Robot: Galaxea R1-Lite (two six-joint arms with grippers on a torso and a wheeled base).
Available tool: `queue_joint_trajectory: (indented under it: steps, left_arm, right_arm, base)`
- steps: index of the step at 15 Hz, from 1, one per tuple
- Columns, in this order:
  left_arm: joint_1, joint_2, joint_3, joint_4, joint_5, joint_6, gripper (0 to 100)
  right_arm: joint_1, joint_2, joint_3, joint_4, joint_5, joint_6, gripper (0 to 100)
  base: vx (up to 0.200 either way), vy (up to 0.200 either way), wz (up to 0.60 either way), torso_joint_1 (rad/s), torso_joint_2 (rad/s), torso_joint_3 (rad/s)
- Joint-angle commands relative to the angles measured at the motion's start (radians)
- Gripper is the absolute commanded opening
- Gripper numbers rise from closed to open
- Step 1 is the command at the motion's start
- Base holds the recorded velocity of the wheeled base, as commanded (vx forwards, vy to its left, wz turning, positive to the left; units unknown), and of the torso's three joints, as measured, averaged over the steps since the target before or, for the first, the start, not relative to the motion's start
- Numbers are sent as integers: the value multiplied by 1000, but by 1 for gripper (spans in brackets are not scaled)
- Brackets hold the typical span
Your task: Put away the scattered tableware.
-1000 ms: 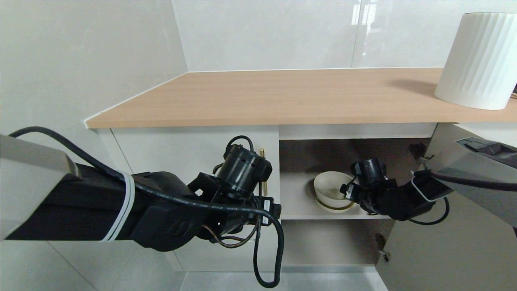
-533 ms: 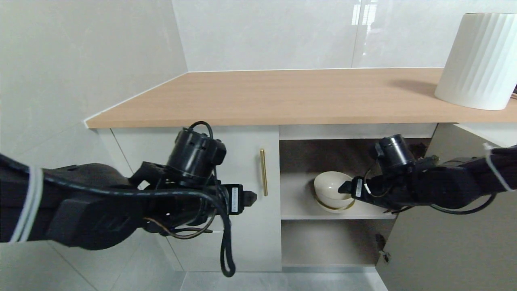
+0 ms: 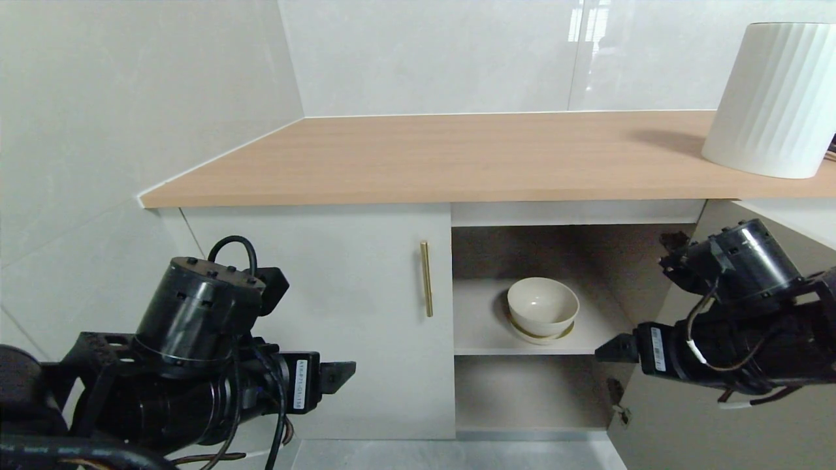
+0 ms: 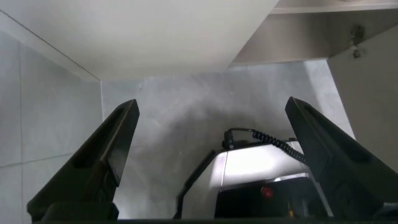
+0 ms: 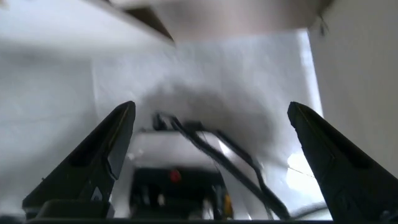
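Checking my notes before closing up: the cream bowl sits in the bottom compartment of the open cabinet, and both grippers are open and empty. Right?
Not quite. The head view shows the bowl on the upper shelf of the open cabinet, not in the bottom compartment. The left gripper and right gripper are indeed open and empty.

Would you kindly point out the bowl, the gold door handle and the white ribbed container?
bowl (image 3: 543,305): head view, inside wall.
gold door handle (image 3: 425,279): head view, middle of bar.
white ribbed container (image 3: 774,98): head view, side wall.
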Motion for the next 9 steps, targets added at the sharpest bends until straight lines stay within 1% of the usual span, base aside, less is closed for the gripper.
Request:
queue_joint_trajectory:
  steps: [1, 3, 5, 9]
  left_arm:
    - [0, -19, 7, 0, 1, -3, 100]
    - [0, -15, 5, -2, -1, -4, 100]
    - [0, -13, 5, -2, 1, -4, 100]
    - [0, -15, 5, -2, 1, -4, 100]
  right_arm:
    - [3, -68, 67, -2, -2, -27, 100]
    - [3, -73, 67, -2, 3, -30, 100]
    - [27, -70, 68, 0, 2, -29, 100]
    - [30, -78, 68, 1, -5, -30, 100]
  base:
    - [0, 0, 0, 0, 0, 0]
    - [-200, 0, 0, 5, 2, -2]
    - [-200, 0, 0, 7, 2, -2]
    - [-200, 0, 0, 5, 6, 4]
